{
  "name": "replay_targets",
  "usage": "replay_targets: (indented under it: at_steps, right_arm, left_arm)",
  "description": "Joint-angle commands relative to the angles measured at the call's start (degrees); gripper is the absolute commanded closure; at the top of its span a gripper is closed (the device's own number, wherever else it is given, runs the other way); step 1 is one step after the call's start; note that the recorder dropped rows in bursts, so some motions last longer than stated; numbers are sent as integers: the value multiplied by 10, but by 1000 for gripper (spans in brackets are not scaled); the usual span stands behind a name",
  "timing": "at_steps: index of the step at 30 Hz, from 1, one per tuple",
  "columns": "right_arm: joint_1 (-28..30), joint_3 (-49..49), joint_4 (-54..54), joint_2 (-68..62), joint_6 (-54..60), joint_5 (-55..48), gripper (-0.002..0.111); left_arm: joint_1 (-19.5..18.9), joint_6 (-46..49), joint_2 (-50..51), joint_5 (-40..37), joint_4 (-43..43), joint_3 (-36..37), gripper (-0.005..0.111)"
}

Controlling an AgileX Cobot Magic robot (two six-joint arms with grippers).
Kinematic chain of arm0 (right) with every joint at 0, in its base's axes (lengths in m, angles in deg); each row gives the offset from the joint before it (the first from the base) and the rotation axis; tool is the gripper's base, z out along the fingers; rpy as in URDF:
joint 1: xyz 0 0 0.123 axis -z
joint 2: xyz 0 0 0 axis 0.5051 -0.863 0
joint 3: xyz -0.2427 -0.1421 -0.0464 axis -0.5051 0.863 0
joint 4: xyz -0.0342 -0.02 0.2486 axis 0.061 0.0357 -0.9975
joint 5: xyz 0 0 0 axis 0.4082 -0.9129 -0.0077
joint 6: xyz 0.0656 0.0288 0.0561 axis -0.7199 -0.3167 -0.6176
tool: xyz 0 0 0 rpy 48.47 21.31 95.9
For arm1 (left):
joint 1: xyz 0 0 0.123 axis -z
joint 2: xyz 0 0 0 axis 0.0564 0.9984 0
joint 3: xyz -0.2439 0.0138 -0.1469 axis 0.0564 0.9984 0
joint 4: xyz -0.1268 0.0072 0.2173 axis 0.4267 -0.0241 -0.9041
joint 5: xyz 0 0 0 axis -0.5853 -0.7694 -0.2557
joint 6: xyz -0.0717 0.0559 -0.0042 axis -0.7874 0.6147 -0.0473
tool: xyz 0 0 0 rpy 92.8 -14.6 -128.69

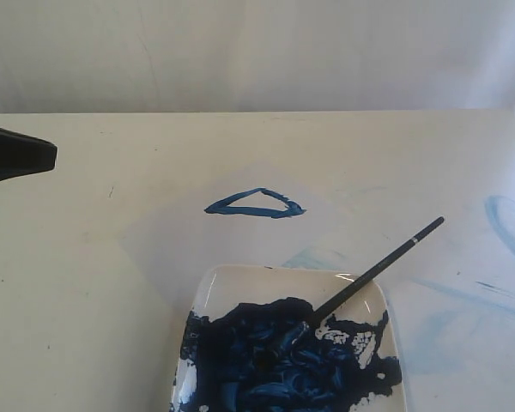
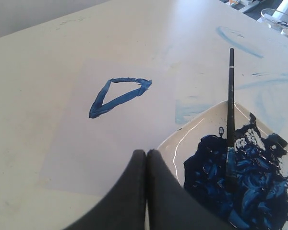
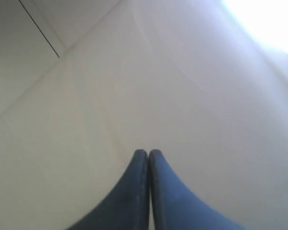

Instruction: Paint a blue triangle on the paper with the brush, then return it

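Note:
A dark-blue triangle [image 1: 256,204] [image 2: 118,96] is painted on the pale paper [image 1: 189,240] [image 2: 86,143] in the middle of the table. The black-handled brush [image 1: 379,269] [image 2: 230,110] lies free, bristles in the thick blue paint on the white plate [image 1: 219,287] [image 2: 192,132], handle resting over the plate's rim. My left gripper [image 2: 147,152] is shut and empty, high above the table; part of that arm [image 1: 13,157] shows at the exterior view's left edge. My right gripper [image 3: 148,152] is shut and empty, facing a blank pale surface; it is out of the exterior view.
Faint pale-blue smears [image 1: 506,225] mark the table to the right of the paper and plate. A clear glass bowl [image 2: 280,19] stands at the far edge in the left wrist view. A pale wall [image 1: 257,51] backs the table.

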Motion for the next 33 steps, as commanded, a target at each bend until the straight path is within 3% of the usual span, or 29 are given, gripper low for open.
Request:
replay_targets:
  at_steps: [1,5,11,18,33]
  right_arm:
    - [-2,109,61,39,56,72,108]
    - [0,172,79,39,117,85,108]
    - [0,172,162,39,197,-78,108]
    - [0,172,233,39,198,-290,108]
    - [0,172,234,39,150,-283,108]
  left_arm:
    - [2,0,-4,-7,12,4,107]
    - [2,0,-4,-8,10,4,107]
    - [2,0,-4,-6,11,4,107]
    - [2,0,-4,-6,11,4,107]
    - [2,0,-4,-6,9,4,107]
